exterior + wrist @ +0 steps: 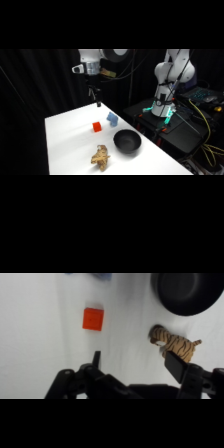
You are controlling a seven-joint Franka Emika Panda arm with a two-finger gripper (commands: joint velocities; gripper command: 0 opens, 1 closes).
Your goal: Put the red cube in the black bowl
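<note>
Gripper (132,361), fingers spread and empty, hovers above the red cube (93,319); centring before descent should secure the grasp.

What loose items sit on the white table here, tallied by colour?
Red: 1, the red cube
Light blue: 1, the block
Black: 1, the black bowl
Tan striped: 1, the tiger figure
Total: 4
</note>
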